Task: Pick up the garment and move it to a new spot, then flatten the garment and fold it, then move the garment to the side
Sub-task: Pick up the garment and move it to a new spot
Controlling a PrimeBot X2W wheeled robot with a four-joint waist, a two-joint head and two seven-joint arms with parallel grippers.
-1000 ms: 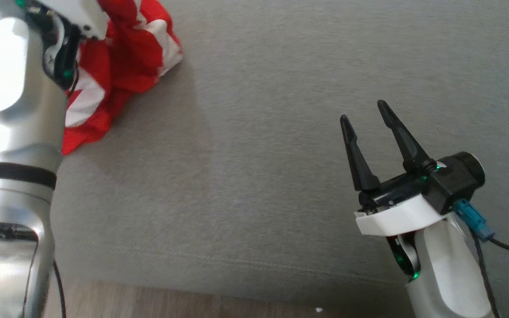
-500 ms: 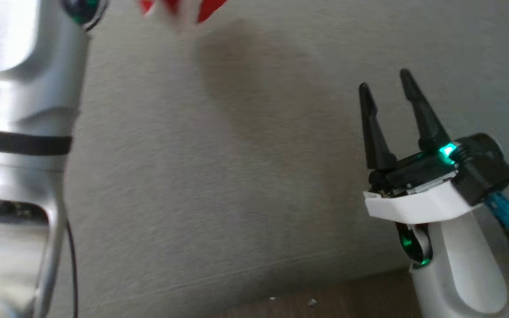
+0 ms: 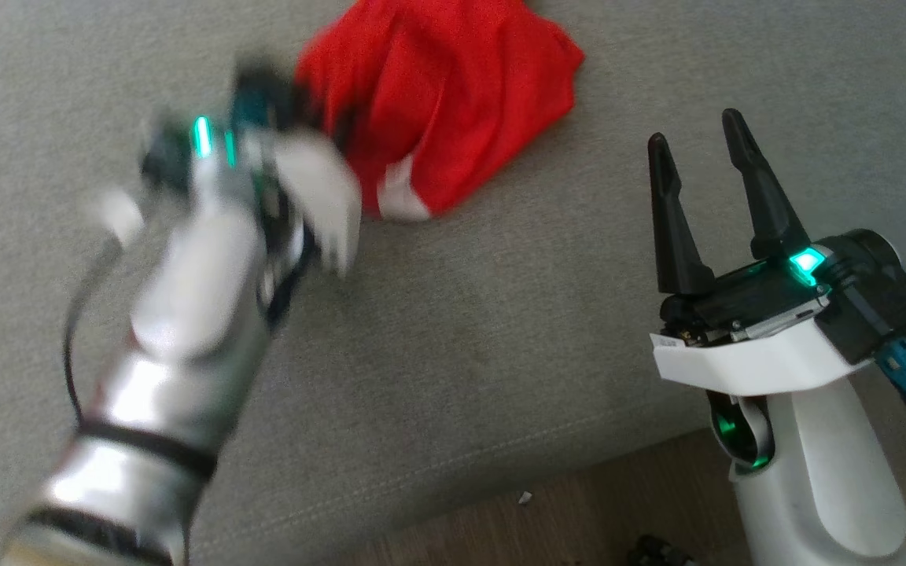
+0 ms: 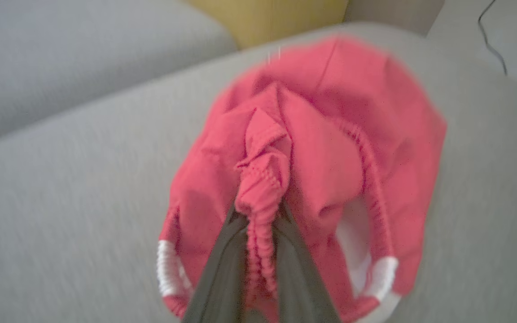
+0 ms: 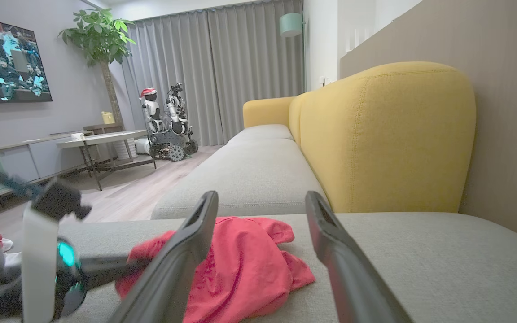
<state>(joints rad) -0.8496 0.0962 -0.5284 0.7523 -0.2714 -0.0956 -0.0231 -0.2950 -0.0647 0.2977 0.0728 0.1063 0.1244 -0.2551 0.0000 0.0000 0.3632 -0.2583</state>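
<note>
Grey sofa cushion (image 3: 500,354), one red garment (image 3: 453,94) pinched in left gripper (image 4: 258,220), right gripper (image 3: 695,130) spread

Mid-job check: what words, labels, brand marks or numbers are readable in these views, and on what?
No text can be read.
garment: red with white bands, no print or label visible.
wall screen: shows a picture; any lettering is too small to read.

grey sofa seat (image 3: 453,354) beside yellow backrest (image 5: 384,134); wooden floor (image 3: 500,534), potted plant (image 5: 99,36), curtains (image 5: 222,67), wall screen (image 5: 9,60) beyond.
</note>
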